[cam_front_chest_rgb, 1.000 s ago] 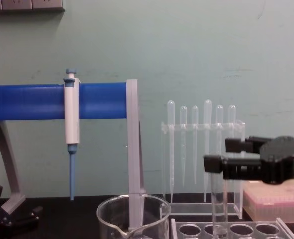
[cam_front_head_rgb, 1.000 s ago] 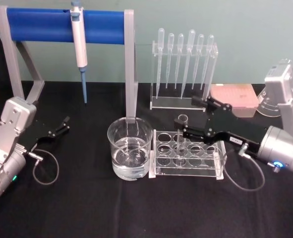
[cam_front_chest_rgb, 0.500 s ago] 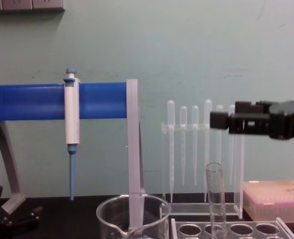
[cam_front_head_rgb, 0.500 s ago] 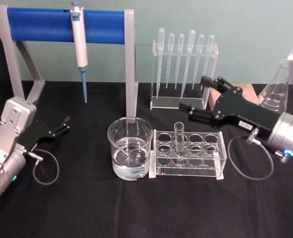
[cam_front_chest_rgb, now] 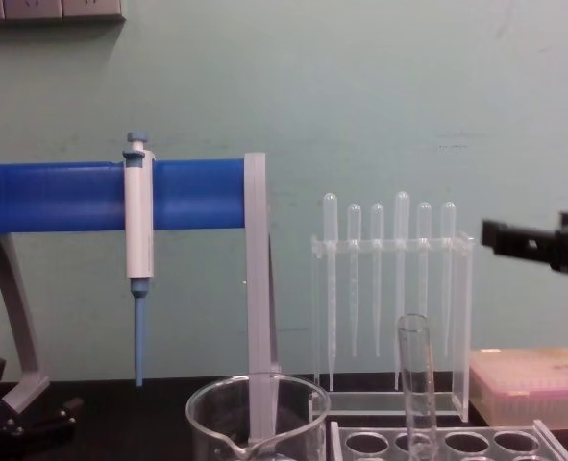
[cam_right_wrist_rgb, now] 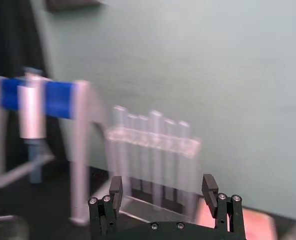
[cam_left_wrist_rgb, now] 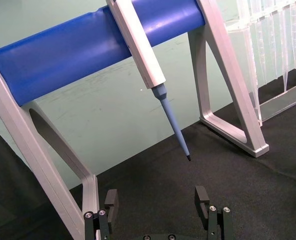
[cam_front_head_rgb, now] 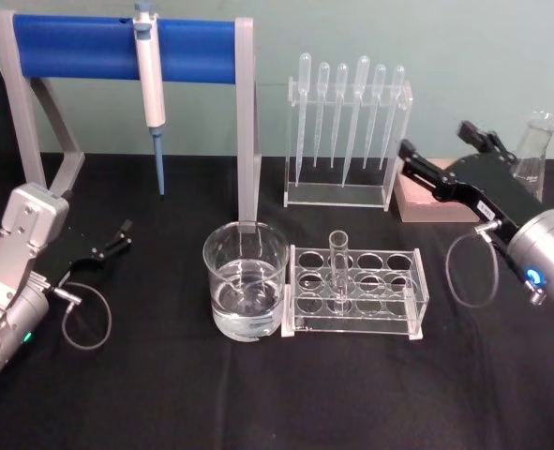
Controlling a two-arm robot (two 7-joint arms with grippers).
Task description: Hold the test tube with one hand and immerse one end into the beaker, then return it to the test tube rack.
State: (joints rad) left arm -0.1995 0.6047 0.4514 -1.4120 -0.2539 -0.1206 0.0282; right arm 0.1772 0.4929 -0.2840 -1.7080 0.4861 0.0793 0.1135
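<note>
Beaker (cam_front_head_rgb: 246,280): nearest the robot in the head view, upright on the black table (cam_front_head_rgb: 258,394), liquid in it, just beside the rack.
Rack (cam_front_head_rgb: 356,291): at the beaker's 3 o'clock, clear, with round holes.
Test tube (cam_front_head_rgb: 337,266): upright in a rack hole, free of both grippers.
Right gripper (cam_front_head_rgb: 433,155): raised at the tube's 2 o'clock, well apart from it, jaws spread wide, gripping nothing.
Left gripper (cam_front_head_rgb: 120,234): low at the beaker's 9 o'clock, jaws apart and empty.
Pipettes (cam_front_head_rgb: 347,117): farthest back, at the tube's 12 o'clock.
</note>
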